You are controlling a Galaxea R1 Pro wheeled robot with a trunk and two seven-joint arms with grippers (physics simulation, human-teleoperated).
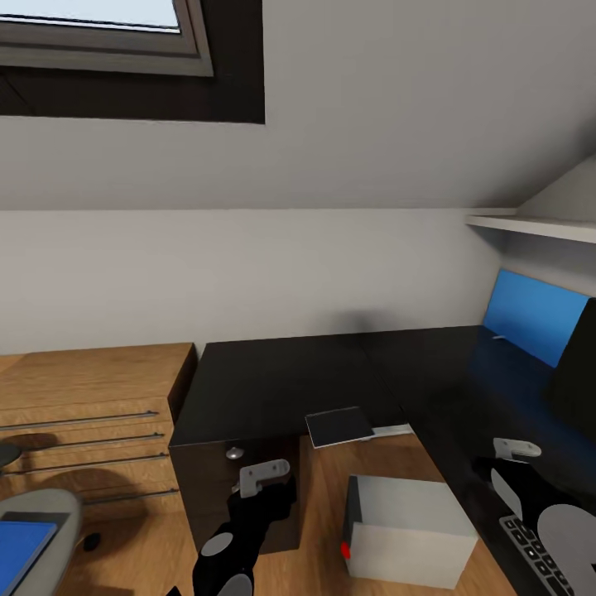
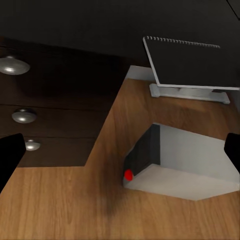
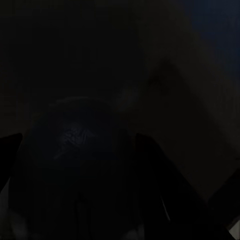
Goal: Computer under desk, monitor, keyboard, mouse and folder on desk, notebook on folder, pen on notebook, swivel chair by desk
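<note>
The computer (image 1: 410, 526), a light grey tower with a dark front and a small red light, stands on the wood floor (image 1: 149, 546) beside the black drawer cabinet (image 1: 240, 488) and partly under the edge of the glossy black worktop (image 1: 430, 364). The notebook (image 1: 339, 425), dark-covered with a spiral edge, lies at the worktop's front edge, jutting out over the floor just above the computer. The blue back panel (image 1: 534, 314) runs along the worktop's far side, and the black monitor (image 1: 579, 372) stands in front of it. The keyboard (image 1: 538, 550) lies on the worktop near the monitor.

The left gripper (image 2: 120, 155) hangs over the floor in front of the drawer cabinet, released: in the left wrist view its two dark fingertips (image 2: 10, 155) stand wide apart with nothing between them, the computer and notebook beyond. The right gripper (image 1: 517, 451) sits over the worktop between keyboard and monitor; the right wrist view is too dark, so I cannot tell whether it is released or clenched.

Well apart from the computer, past the drawer cabinet, the blue folder (image 1: 21, 550) rests on the grey seat of the swivel chair (image 1: 58, 505), beside a low light-wood chest of drawers (image 1: 91, 397).
</note>
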